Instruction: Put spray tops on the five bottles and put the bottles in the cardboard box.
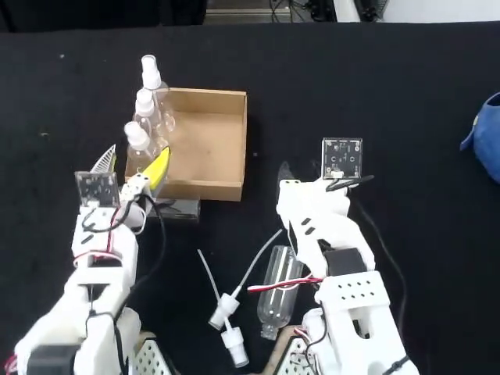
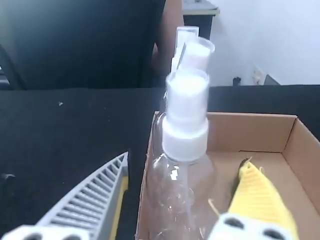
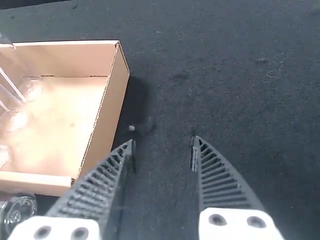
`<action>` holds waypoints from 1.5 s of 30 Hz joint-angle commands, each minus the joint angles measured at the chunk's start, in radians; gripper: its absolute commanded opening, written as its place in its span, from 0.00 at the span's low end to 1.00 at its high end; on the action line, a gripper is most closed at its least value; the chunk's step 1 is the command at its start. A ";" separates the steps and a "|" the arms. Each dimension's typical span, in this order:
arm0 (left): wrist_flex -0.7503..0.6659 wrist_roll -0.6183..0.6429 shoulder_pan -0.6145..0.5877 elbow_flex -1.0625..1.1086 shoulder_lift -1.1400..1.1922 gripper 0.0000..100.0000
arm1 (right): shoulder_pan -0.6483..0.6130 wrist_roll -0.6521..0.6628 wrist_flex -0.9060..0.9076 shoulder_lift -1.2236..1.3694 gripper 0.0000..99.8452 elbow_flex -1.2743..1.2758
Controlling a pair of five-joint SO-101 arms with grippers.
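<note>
Three clear bottles with white spray tops (image 1: 144, 105) stand in a row along the left wall of the cardboard box (image 1: 211, 148). My left gripper (image 1: 133, 162) is open astride the nearest bottle (image 2: 182, 170): the yellow finger (image 2: 260, 195) is inside the box (image 2: 250, 130), the grey finger (image 2: 85, 205) outside it. A bare bottle (image 1: 280, 293) lies on the table beside two loose spray tops (image 1: 225, 316) with long tubes. My right gripper (image 3: 162, 145) is open and holds nothing, low over the black table just right of the box (image 3: 107, 95).
A blue object (image 1: 488, 144) sits at the table's right edge. A clear bottle lies against the box's front wall. The black table (image 1: 375, 94) stretches bare behind and to the right of the box.
</note>
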 commanded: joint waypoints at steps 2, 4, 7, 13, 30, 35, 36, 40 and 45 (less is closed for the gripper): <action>0.051 -0.006 -0.012 0.051 -0.169 0.21 | 0.023 -0.006 -0.029 -0.019 0.16 -0.007; 0.144 -0.006 -0.012 0.051 -0.221 0.21 | 0.023 -0.006 -0.029 -0.019 0.16 -0.007; 0.285 -0.003 -0.012 0.050 -0.319 0.21 | 0.023 -0.006 -0.029 -0.019 0.16 -0.007; 0.555 -0.006 -0.012 0.050 -0.565 0.21 | 0.023 -0.006 -0.029 -0.018 0.16 -0.007; 1.359 -0.005 -0.139 0.113 -1.260 0.21 | 0.021 -0.006 -0.029 -0.015 0.16 -0.007; 1.438 -0.006 -0.225 0.116 -1.220 0.20 | -0.015 -0.006 -0.025 -0.015 0.16 -0.005; 1.435 -0.006 -0.237 0.116 -1.218 0.20 | -0.023 -0.006 -0.023 -0.015 0.16 -0.004; 1.438 -0.006 -0.295 0.116 -1.215 0.20 | -0.026 -0.006 -0.029 -0.018 0.16 0.008; 1.428 -0.006 -0.415 0.111 -1.218 0.20 | -0.026 -0.006 -0.029 -0.019 0.16 0.010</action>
